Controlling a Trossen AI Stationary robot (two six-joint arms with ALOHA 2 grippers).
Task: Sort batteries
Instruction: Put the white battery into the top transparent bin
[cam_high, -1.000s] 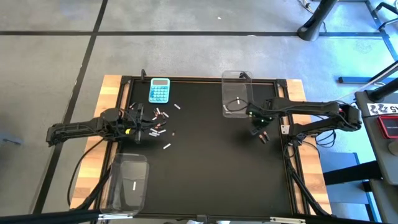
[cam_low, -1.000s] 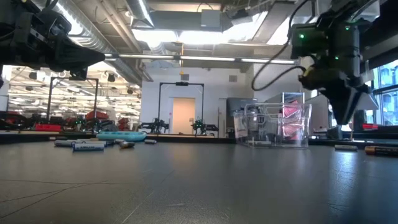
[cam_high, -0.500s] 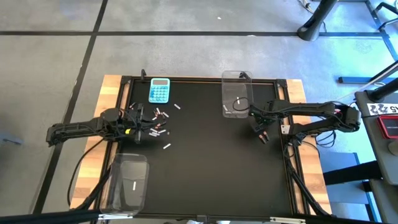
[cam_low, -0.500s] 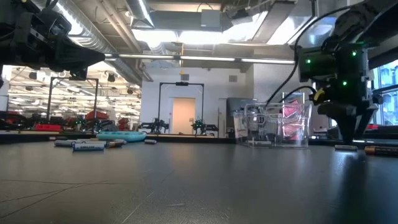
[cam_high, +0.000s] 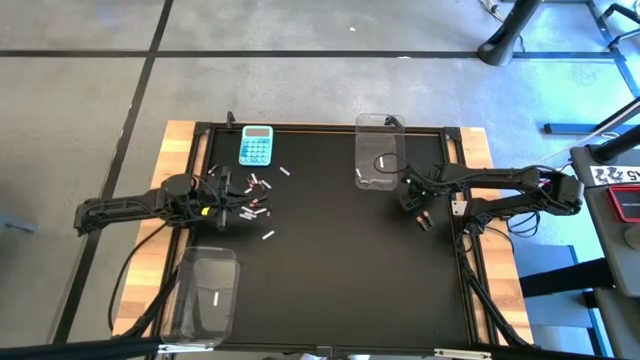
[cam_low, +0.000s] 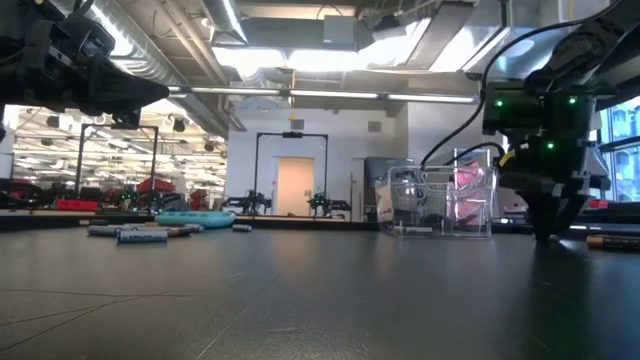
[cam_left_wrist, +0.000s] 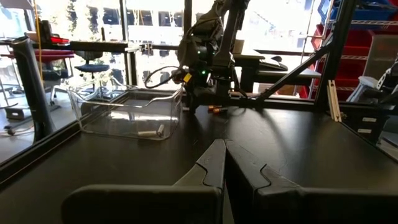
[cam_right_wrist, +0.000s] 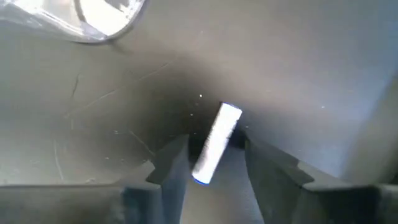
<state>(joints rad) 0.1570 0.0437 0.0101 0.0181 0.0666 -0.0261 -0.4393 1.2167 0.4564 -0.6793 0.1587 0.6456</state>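
Observation:
My right gripper (cam_high: 410, 198) points down at the black mat beside the far clear bin (cam_high: 379, 152). It is open, one finger on each side of a silvery-white battery (cam_right_wrist: 214, 152) that lies flat on the mat. No touch shows. A dark-and-red battery (cam_high: 424, 222) lies just nearer. More batteries (cam_high: 255, 205) lie scattered at the left, in front of my left gripper (cam_high: 225, 195), which hovers level and shut (cam_left_wrist: 225, 162) with nothing in it. Two batteries lie in the far bin. Another (cam_high: 215, 297) lies in the near-left bin (cam_high: 205, 292).
A light-blue calculator (cam_high: 256, 145) lies at the far left of the mat. The mat's middle and near right are bare. Wooden table edges and a dark frame rail border the mat on both sides.
My right gripper has come down from beside the far bin's top until its fingertips are at the mat, and it has tipped more steeply downward. The silvery battery has stayed on the mat.

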